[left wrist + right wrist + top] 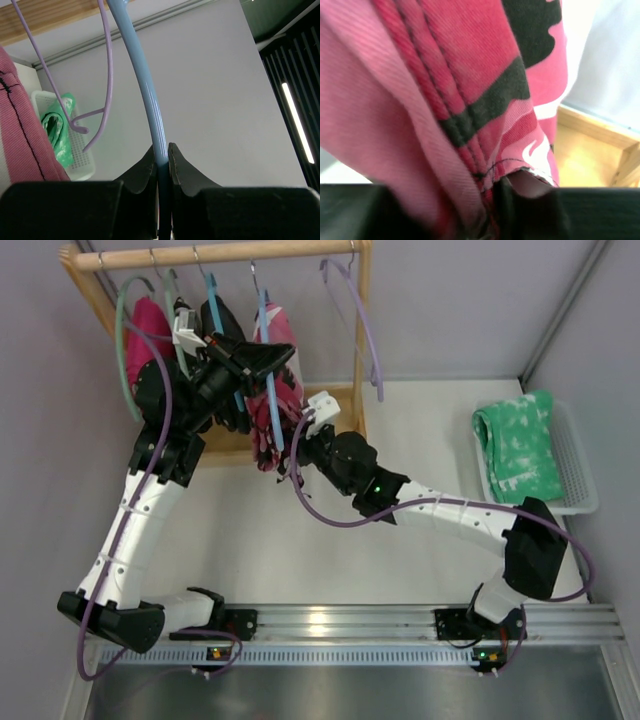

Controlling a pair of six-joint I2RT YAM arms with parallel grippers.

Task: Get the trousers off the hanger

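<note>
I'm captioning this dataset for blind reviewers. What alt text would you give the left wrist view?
The left gripper is shut on the light-blue hanger, which curves up out of frame. Behind hangs a lilac hanger; lower left, a white basket holds green cloth, with pink fabric at the left edge.

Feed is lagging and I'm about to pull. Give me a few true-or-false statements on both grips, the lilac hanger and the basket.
1. The left gripper is shut on the light-blue hanger. True.
2. The right gripper is open, clear of the trousers. False: it pinches the trousers' fabric.
3. The lilac hanger carries a garment. False: it hangs bare.
4. A green garment lies in the white basket. True.
</note>
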